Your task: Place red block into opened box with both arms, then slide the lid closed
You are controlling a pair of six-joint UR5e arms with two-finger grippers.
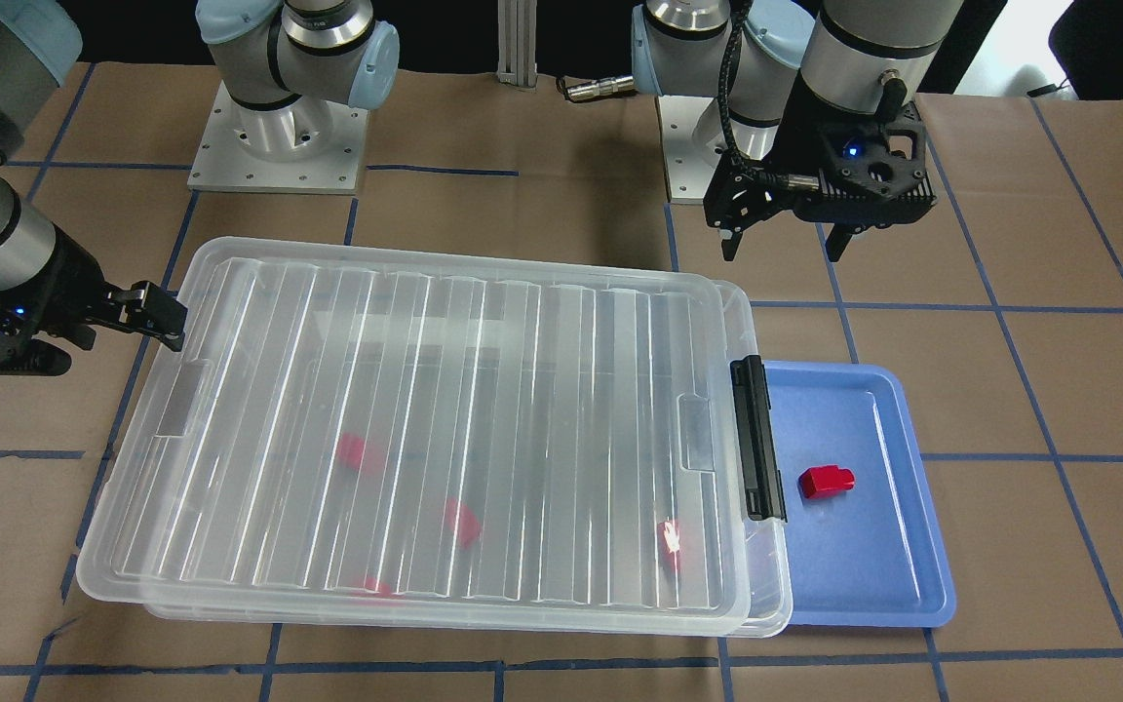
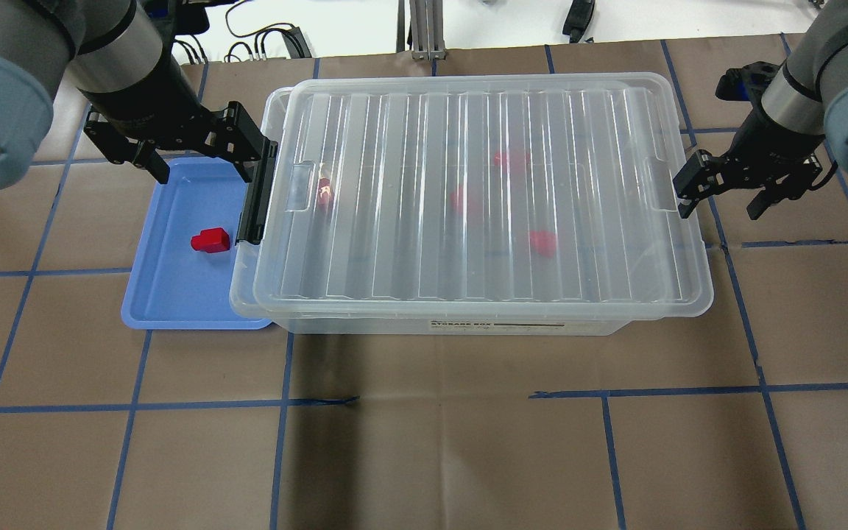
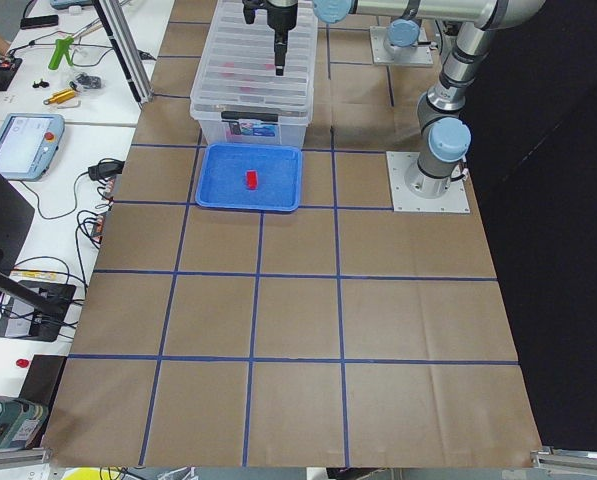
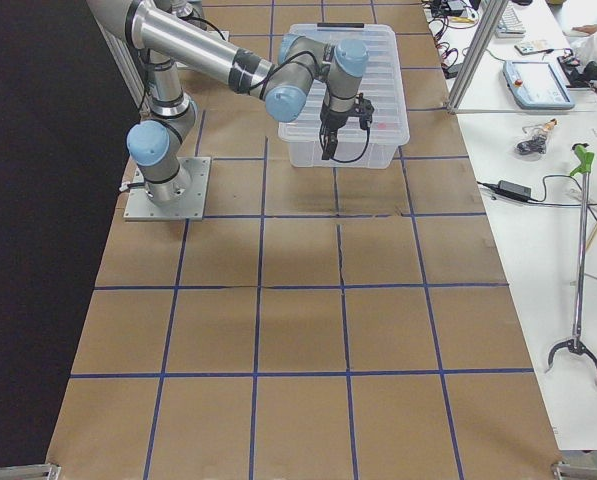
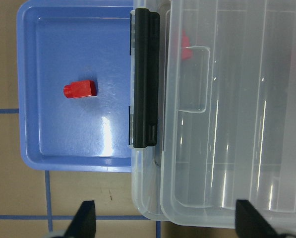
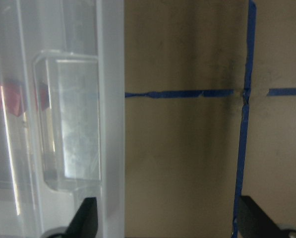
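The clear box (image 2: 497, 324) stands mid-table with the ribbed lid (image 2: 475, 191) lying on top, shifted slightly toward my right, so a thin strip of rim shows by the black latch bar (image 2: 253, 199). Several red blocks show blurred through the lid. Another red block (image 2: 210, 241) lies on the blue tray (image 2: 174, 294) beside the latch end. My left gripper (image 2: 203, 162) hangs open and empty above the tray's far edge. At the lid's other short end, my right gripper (image 2: 720, 206) is open, one finger (image 6: 86, 218) over the lid's edge.
The blue tray (image 1: 873, 575) butts against the box's latch end. The arm bases (image 1: 279, 146) stand behind the box. Side benches with a tablet (image 3: 23, 140), tools and cables run along the table's far long edge. Brown paper with a blue tape grid covers the table.
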